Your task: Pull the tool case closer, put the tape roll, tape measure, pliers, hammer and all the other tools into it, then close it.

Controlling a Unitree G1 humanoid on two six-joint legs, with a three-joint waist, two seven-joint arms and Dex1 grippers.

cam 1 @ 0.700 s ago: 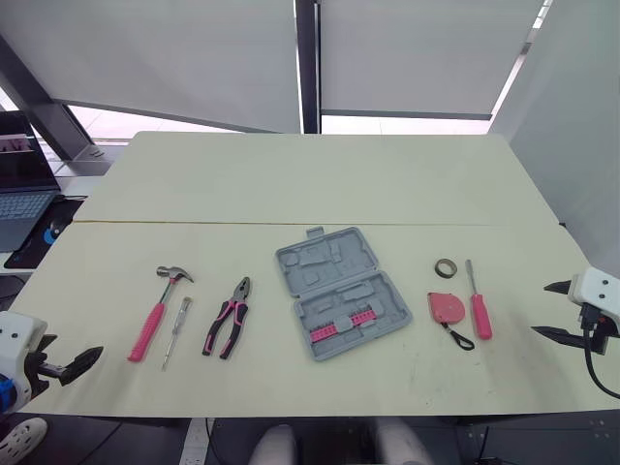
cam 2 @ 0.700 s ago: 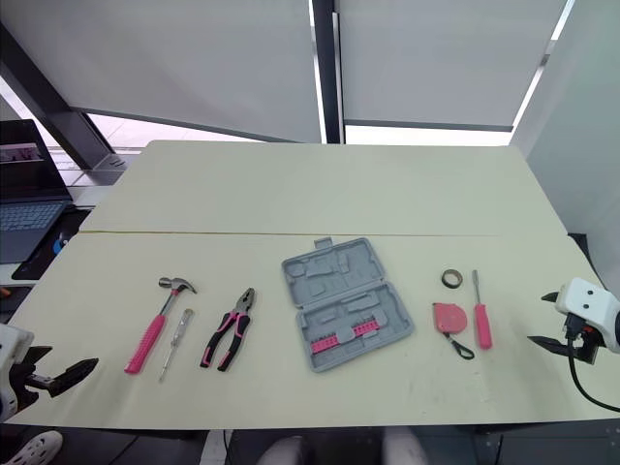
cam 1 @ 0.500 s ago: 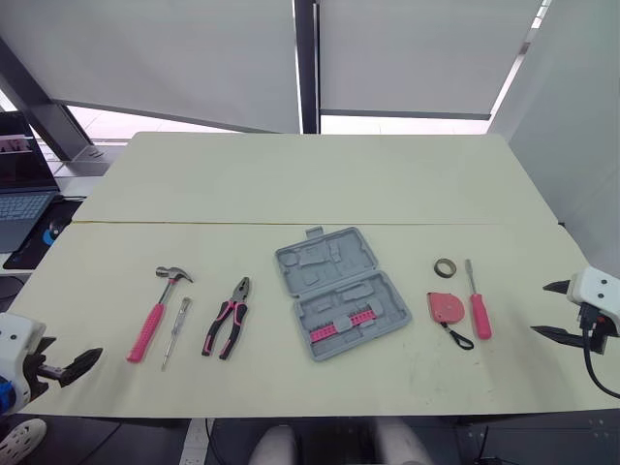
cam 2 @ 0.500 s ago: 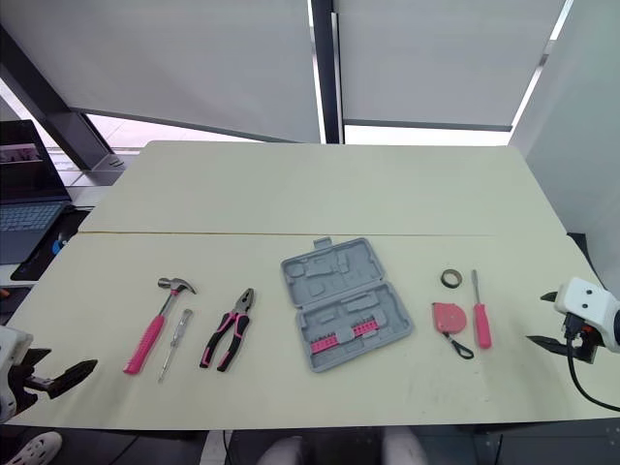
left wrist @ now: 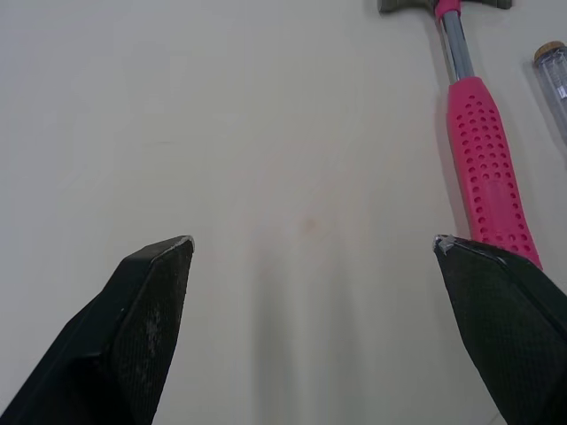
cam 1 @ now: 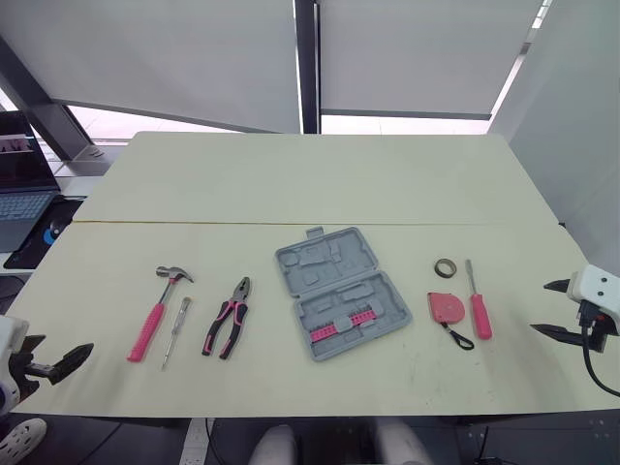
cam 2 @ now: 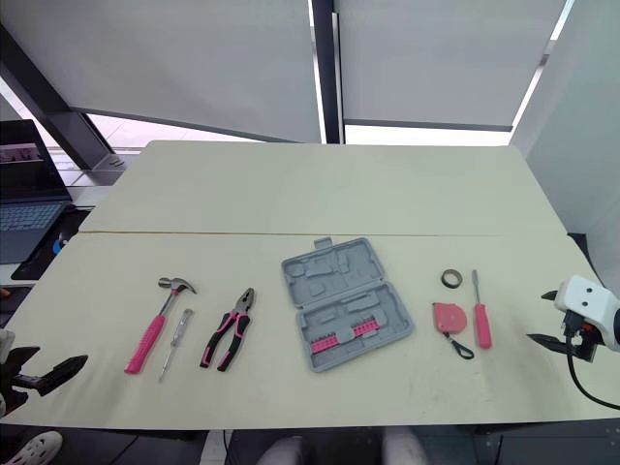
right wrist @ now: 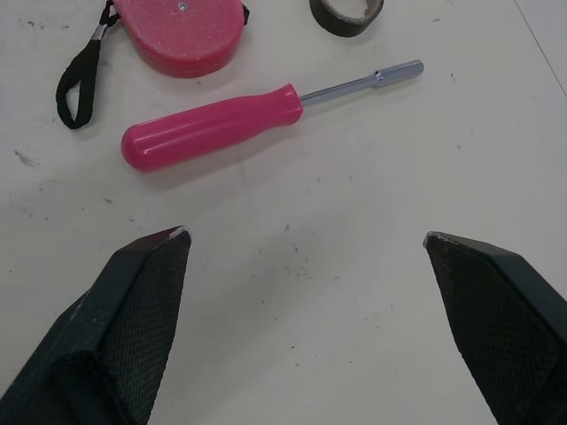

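Tool case (cam 1: 342, 293) lies open, pink bit strip (cam 1: 341, 325) in its near half. Pliers (cam 1: 228, 317) and hammer (cam 1: 155, 315) left of case. Tape roll (cam 1: 445, 267), tape measure (cam 1: 446, 306), screwdriver (cam 1: 477, 302) right of it. Left gripper (left wrist: 313, 241) and right gripper (right wrist: 306, 235): jaws apart, well clear of case.

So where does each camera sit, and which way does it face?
Left eye view: on the head, looking forward and down over the cream table with the open grey plastic tool case; left hand and right hand at the edges.
Right eye view: the stereo twin, same scene, both hands.
Left wrist view: wrist-mounted, along the left hand's open fingers toward the pink-handled hammer.
Right wrist view: wrist-mounted, along the right hand's open fingers toward the pink-handled screwdriver.
Shared: the hammer shows in the left wrist and eye views.
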